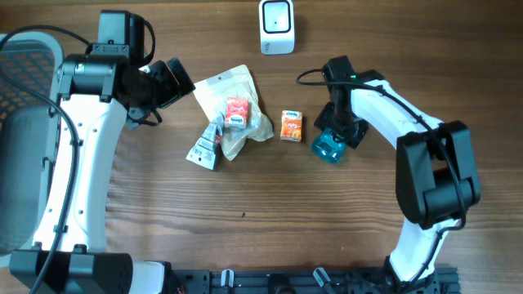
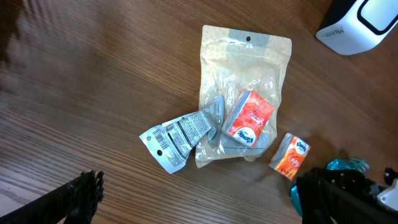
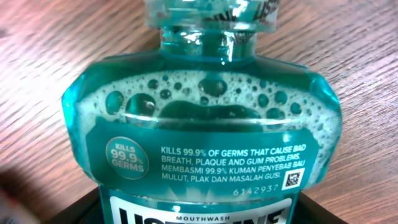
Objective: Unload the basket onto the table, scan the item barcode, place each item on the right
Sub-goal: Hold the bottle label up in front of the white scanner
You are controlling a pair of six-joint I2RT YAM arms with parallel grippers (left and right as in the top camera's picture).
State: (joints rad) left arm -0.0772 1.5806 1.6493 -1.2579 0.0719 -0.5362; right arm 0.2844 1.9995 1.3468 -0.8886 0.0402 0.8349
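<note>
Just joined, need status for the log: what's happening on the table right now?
The right gripper is down on the teal mouthwash bottle, jaws either side; a firm grip isn't clear. The left gripper hangs open near the clear pouch. The white scanner sits at the far edge, nothing presented to it yet.

Soft, even, bright light falls from above on the wooden table [image 1: 245, 245], and the white right arm [image 1: 392, 106] casts only a faint, narrow shadow beside it. The clear pouch [image 2: 245, 81] carries small white glints on its film. The far left corner of the left wrist view is dark and smeared. The mouthwash bottle [image 3: 205, 124] fills the right wrist view, its print sharp, with pale sheen on its shoulders.
</note>
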